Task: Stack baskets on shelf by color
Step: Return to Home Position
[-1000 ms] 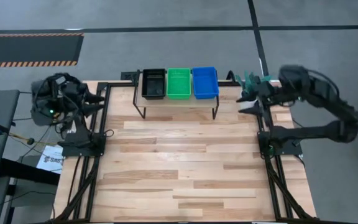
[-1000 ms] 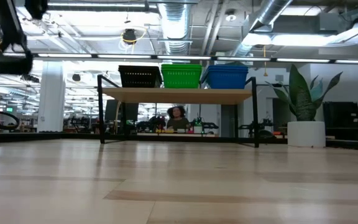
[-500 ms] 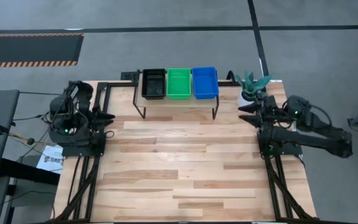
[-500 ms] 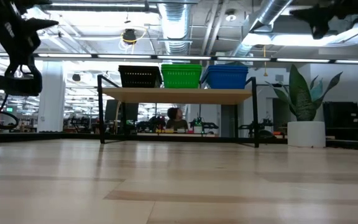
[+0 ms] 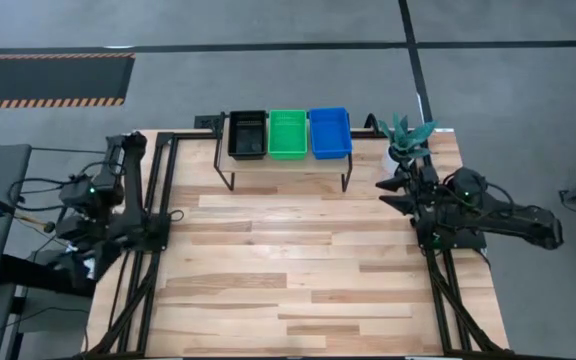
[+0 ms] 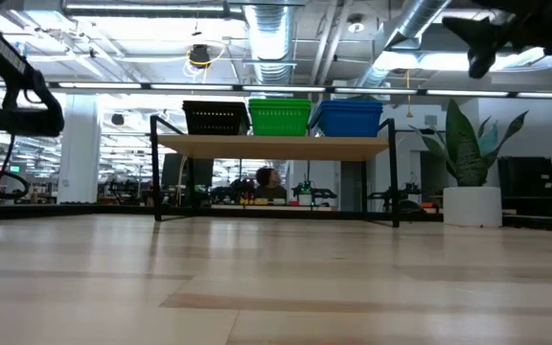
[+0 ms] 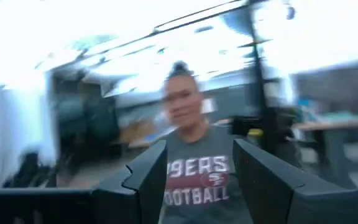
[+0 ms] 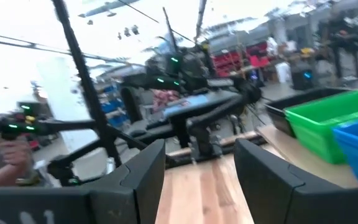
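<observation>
Resting on the low light-wood shelf (image 6: pixel 276 147) with thin black metal legs, at the far edge of the pale plank desk (image 5: pixel 298 270): three piles of small perforated plastic trays, sorted by colour and packed side by side. At the end nearer the left arm, the black baskets (image 5: pixel 247 134); in the middle, the bright green baskets (image 5: pixel 288 133); at the end nearer the right arm, the blue baskets (image 5: pixel 329 132). Number in each pile not readable.

Just off the shelf's blue end, at the desk's far right corner, a leafy potted plant (image 5: pixel 406 138) in a white pot.

Hovering near that plant, above the desk's right rim and beside its arm's base, the right claw (image 5: pixel 391 192), aimed across the desk, fingers (image 8: pixel 145 168) spread wide and gripping nothing.

Folded back at the desk's left rim, well apart from the shelf, the left claw (image 7: pixel 199 146), turned out towards the room, fingers (image 7: pixel 148 174) likewise wide apart and empty. Beyond the gap between them, a person in a grey lettered shirt (image 7: pixel 194 183).
</observation>
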Motion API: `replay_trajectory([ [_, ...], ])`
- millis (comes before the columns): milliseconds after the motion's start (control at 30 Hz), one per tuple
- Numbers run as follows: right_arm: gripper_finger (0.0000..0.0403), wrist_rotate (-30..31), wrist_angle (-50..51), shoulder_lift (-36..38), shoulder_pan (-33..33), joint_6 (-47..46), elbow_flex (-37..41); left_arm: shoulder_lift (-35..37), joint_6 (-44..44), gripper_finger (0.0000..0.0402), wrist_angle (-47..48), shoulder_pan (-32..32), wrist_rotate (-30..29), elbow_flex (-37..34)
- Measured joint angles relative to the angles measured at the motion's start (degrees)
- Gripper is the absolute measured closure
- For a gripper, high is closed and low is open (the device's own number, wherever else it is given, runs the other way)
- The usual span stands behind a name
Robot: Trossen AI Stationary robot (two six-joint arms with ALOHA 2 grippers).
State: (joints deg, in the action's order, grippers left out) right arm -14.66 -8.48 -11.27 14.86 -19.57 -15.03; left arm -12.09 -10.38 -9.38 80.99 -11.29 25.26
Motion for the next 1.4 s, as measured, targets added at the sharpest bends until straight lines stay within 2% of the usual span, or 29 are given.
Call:
replay_trajectory([
  [33,0.0188,0.0,-1.6,0.0,-0.7,0.0,0.5,0.8,-2.7,0.0228,0.1,0.0,2.9,-0.5],
  [67,0.0188,0.0,-2.6,0.0,-1.5,0.0,0.9,1.4,-4.2,0.0228,0.2,0.0,3.2,-1.0],
  [200,0.0189,0.0,-4.6,0.0,-5.0,0.3,2.1,5.9,-5.2,0.0228,1.3,-1.9,-8.4,-3.9],
  [267,0.0191,0.9,-4.5,0.0,-6.7,0.5,2.5,9.4,-5.1,0.0228,2.4,-3.4,-10.7,-4.7],
  [333,0.0191,2.6,-5.3,0.0,-8.4,0.6,3.3,12.2,-5.2,0.0228,3.8,-4.8,-5.5,-5.0],
  [467,0.0189,4.4,-9.8,0.0,-11.3,2.3,6.1,11.0,-5.9,0.0228,3.5,-7.5,1.5,-4.4],
  [733,0.0190,7.1,-18.0,0.0,-16.7,5.0,11.9,12.0,-0.2,0.0228,-1.3,-12.7,3.1,-12.6],
  [867,0.0190,11.4,-19.2,0.0,-18.1,5.1,14.3,11.9,4.7,0.0228,-7.1,-15.9,3.6,-18.9],
  [1000,0.0189,12.3,-18.2,-0.2,-19.0,6.9,14.5,11.9,9.9,0.0228,-11.5,-19.0,3.8,-24.6],
  [1167,0.0189,12.6,-17.5,-1.2,-20.5,11.9,14.6,11.8,12.7,0.0228,-8.1,-22.9,4.7,-24.5],
  [1400,0.0190,22.0,-13.5,-2.8,-20.8,12.6,14.6,11.9,13.6,0.0228,-2.0,-29.8,6.0,-24.5],
])
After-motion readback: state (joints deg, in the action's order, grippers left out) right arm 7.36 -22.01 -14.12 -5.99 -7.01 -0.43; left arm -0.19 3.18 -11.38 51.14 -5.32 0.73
